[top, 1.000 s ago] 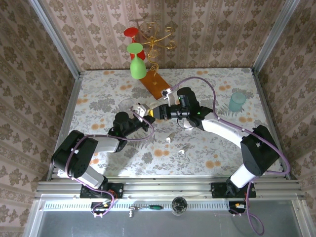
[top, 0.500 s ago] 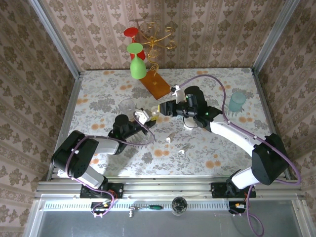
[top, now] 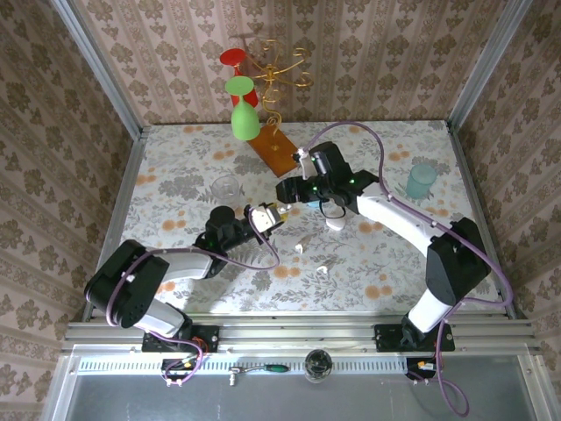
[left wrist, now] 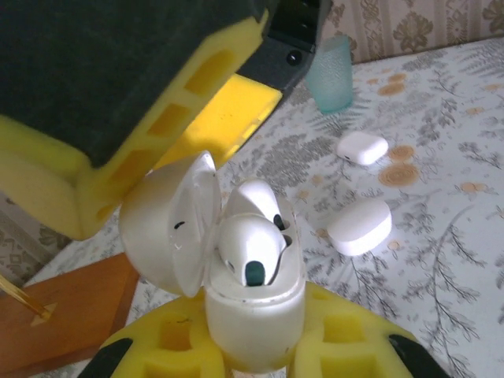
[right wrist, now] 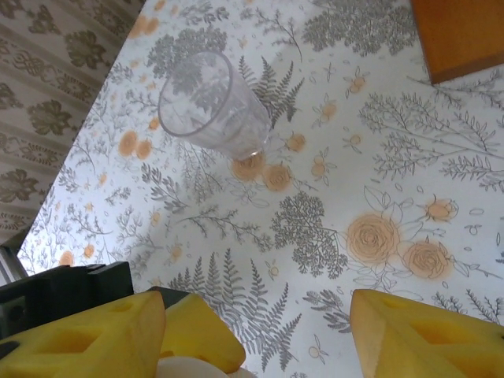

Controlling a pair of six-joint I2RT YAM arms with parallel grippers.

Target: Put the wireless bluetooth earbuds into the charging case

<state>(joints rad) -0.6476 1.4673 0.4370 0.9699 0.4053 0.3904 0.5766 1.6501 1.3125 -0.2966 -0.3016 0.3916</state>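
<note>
Two glossy white plastic earbuds [left wrist: 250, 250] sit part-seated in the open white pebble-shaped charging case [left wrist: 256, 319], lower centre of the left wrist view, pinched by the left pincer [left wrist: 253, 354]; right pincer [right wrist: 264, 339] spread; likely light, slick; press the domed tops.

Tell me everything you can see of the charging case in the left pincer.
The charging case is glossy white plastic with a rounded pebble shape. It stands upright, clamped by its lower body in the left pincer. Its hinged lid is swung open to the left. Two white earbuds sit in its wells, rising above the rim.
</note>
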